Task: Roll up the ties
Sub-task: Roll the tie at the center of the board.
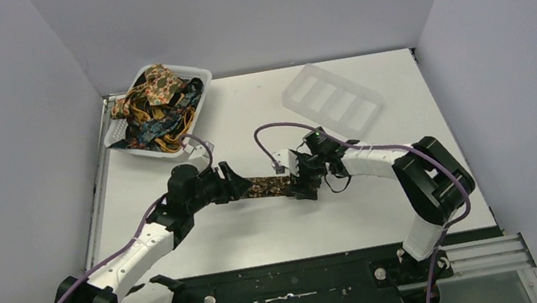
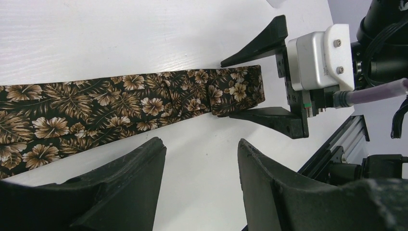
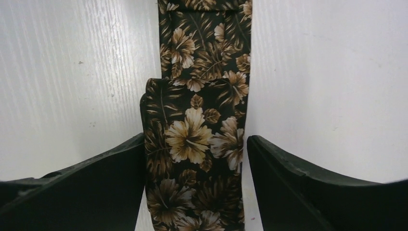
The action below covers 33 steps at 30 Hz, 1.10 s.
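At frame centre in the overhead view, the dark brown tie [image 1: 269, 187] lies flat between both grippers. One short fold is made at its end; the remaining length is unrolled. The right gripper [image 3: 196, 139] brackets that fold, jaws set at tie width; a firm pinch cannot be confirmed. The left gripper [image 2: 199, 144] hangs part open beside the strip. More ties [image 1: 156, 104] fill the basket [image 1: 202, 75], upper left, unrolled.
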Each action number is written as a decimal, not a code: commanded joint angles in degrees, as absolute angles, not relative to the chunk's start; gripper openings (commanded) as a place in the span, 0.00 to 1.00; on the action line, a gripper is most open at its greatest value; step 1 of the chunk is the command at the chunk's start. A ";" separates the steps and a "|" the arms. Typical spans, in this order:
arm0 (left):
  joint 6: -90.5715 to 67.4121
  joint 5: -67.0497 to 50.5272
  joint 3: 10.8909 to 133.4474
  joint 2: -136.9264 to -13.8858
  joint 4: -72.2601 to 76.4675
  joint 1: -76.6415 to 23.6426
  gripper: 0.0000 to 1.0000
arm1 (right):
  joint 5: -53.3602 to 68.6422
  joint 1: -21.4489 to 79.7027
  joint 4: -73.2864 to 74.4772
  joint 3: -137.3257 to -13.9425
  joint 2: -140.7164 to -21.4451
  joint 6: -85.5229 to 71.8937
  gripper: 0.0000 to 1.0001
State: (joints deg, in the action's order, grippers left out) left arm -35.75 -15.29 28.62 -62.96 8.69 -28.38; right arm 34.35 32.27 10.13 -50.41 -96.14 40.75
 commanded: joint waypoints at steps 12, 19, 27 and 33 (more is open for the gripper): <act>-35.64 -16.52 28.93 -63.48 10.45 -28.01 0.55 | 37.25 32.70 14.50 -49.27 -94.20 42.07 0.43; -35.64 -16.37 29.09 -63.01 10.09 -27.95 0.54 | 36.76 32.71 16.42 -50.98 -96.15 43.28 0.58; -35.07 -19.67 29.74 -65.19 13.08 -28.04 0.55 | 34.38 31.75 13.91 -52.47 -90.08 37.09 0.99; -35.33 -20.72 29.59 -66.97 14.95 -28.12 0.56 | 31.49 29.92 9.56 -48.96 -82.85 30.14 1.00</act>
State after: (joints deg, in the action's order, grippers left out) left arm -35.73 -18.39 28.42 -66.17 10.33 -28.38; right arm 33.32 31.53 15.31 -50.30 -89.34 35.75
